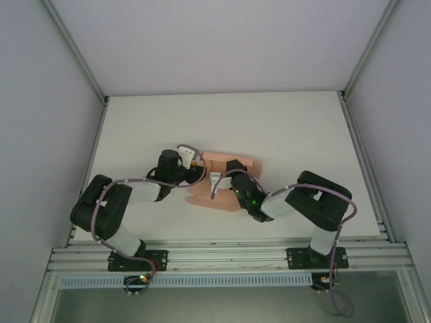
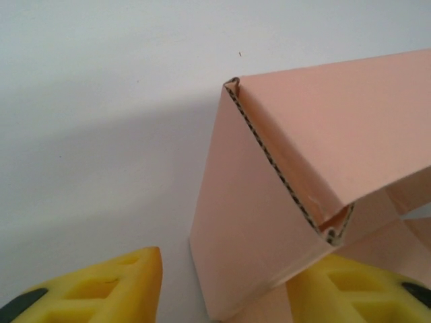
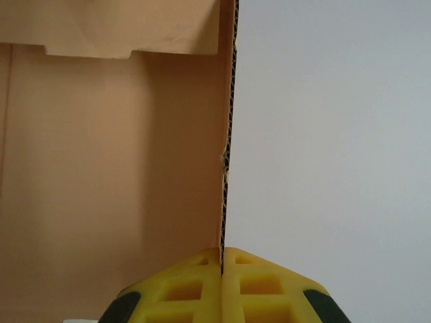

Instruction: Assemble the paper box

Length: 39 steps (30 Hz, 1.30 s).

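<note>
right pincer (image 3: pixel 222 254) clamped on paper box (image 3: pixel 114 168) edge

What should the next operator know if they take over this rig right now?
Right gripper: shut on the thin edge of one panel of the paper box.
Left gripper: open, straddling a folded-up wall, with one finger clear of the card.
The box sits near the middle of the table, between the two arms.
Done: at least one wall is folded up and creased.
Left: the remaining folds and tucking; it is not yet a closed box.
</note>
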Each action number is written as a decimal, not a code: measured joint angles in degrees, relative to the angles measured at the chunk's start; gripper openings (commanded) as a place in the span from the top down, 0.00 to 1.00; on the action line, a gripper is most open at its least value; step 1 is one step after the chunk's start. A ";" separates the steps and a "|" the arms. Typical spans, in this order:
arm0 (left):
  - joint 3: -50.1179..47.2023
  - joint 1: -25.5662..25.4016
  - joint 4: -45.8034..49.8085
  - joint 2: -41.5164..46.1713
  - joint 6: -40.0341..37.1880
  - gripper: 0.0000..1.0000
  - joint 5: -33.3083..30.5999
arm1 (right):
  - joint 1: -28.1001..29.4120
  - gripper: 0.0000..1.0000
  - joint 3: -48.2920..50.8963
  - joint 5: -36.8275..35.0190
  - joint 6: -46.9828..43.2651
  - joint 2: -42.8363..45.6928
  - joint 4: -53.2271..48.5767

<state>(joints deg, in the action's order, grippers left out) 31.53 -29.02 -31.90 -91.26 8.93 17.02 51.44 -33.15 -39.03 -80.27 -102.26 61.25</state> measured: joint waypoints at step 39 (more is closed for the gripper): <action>2.89 -7.15 -12.92 -9.86 -2.99 1.00 -12.55 | -20.44 0.23 -12.04 38.53 74.25 28.68 -49.29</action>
<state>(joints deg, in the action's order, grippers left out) 34.41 -36.16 -44.82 -101.12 5.93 4.47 31.00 -45.19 -0.49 -6.02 -73.58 11.97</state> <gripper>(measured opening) 0.072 0.778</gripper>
